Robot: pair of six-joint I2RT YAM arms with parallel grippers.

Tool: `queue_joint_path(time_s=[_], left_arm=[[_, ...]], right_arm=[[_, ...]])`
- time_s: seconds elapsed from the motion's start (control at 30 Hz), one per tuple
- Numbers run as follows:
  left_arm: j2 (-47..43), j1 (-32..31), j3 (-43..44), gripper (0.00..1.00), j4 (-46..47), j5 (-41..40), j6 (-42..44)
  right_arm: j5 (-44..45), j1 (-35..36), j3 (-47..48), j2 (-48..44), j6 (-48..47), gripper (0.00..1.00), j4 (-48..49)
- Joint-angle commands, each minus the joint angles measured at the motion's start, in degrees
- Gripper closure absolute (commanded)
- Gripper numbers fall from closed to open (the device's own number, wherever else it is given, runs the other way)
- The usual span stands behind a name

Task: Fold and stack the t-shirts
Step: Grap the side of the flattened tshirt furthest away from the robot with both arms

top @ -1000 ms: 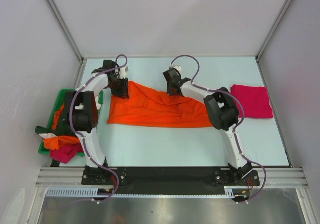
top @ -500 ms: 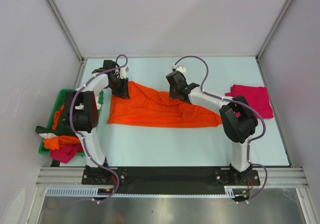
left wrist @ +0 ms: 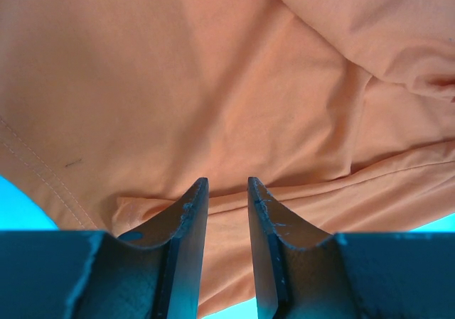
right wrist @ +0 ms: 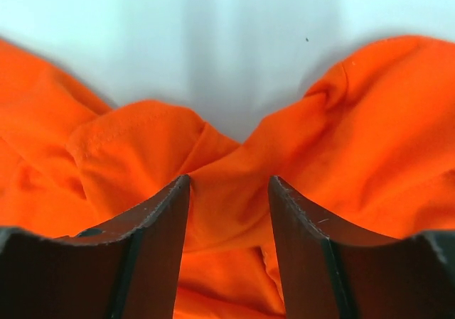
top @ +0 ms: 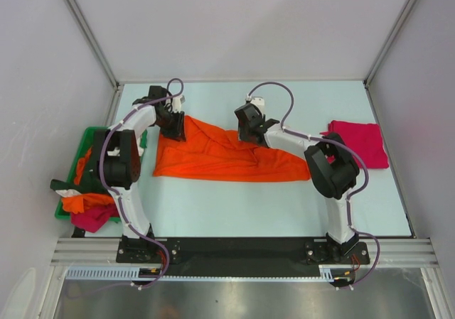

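Orange t-shirt [top: 220, 155]: soft, limp, bunches. My left gripper [left wrist: 226, 191] and right gripper [right wrist: 229, 191] are both part open over folds at 12 o'clock edge.

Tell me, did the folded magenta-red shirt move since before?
No. The folded magenta-red cloth t-shirt lies in the same spot by the table's right edge.

White arms, black joints, purple cables

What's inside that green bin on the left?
The green bin holds crumpled shirts: orange cloth and magenta-red cloth show. The left arm covers much of it, hiding anything deeper.
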Motion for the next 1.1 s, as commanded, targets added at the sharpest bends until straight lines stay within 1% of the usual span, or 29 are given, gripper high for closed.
queue_joint_path(time_s=[0.0,0.1,0.13,0.2,0.23,0.27,0.3,0.47,0.5,0.67,0.77,0.87,0.97,1.0,1.07], left_arm=[[-3.87,-0.32,-0.75,0.65,0.70,1.89,-0.44],[-3.87,-0.23,-0.66,0.66,0.61,1.89,-0.35],[-3.96,-0.23,-0.57,0.65,0.53,1.89,-0.35],[-4.05,-0.23,-0.40,0.65,0.44,2.07,-0.17],[-4.05,-0.23,-0.31,0.66,0.44,2.07,0.00],[-4.05,-0.32,-0.05,0.66,0.26,2.07,0.00],[-4.05,-0.32,-0.04,0.65,0.17,2.07,0.09],[-3.79,-0.23,0.22,0.66,0.17,2.68,0.27],[-3.70,-0.32,0.22,0.66,0.09,2.86,0.27],[-2.82,-0.32,0.48,0.66,0.08,3.38,0.01],[-2.29,-0.32,0.75,0.66,0.08,3.65,-0.08],[-1.76,-0.32,0.92,0.66,0.00,3.91,-0.35],[-1.41,-0.41,1.19,0.66,0.00,4.00,-0.35],[-1.41,-0.41,1.27,0.65,-0.09,4.00,-0.17],[-1.59,-0.41,1.36,0.66,-0.18,3.91,-0.08]], right_arm=[[1.20,-0.69,3.79,3.53,0.97,0.47,0.22],[0.76,-0.69,4.40,4.68,1.32,0.60,-0.05],[0.76,-0.69,4.15,4.86,1.94,0.71,-0.13],[0.50,-0.51,3.53,4.78,2.29,0.81,0.04],[0.59,-0.43,2.74,4.43,2.38,0.92,0.04],[1.02,0.01,2.30,3.99,2.55,0.98,0.13],[1.46,0.28,1.77,3.55,2.47,1.00,0.22],[4.89,2.74,-2.18,-1.19,3.08,1.00,0.57],[5.16,3.61,-3.93,-1.98,3.52,1.00,0.65],[6.12,6.51,-6.84,-4.80,5.89,1.00,-0.49],[5.60,8.10,-8.16,-4.72,7.56,1.00,-0.66],[4.11,8.63,-8.51,-2.35,9.23,1.00,-1.36],[3.58,8.10,-7.81,-0.32,9.76,0.79,-1.80],[3.58,7.84,-7.55,-0.58,9.50,0.68,-1.54],[4.19,6.52,-5.71,-1.20,7.75,0.56,-0.84]])
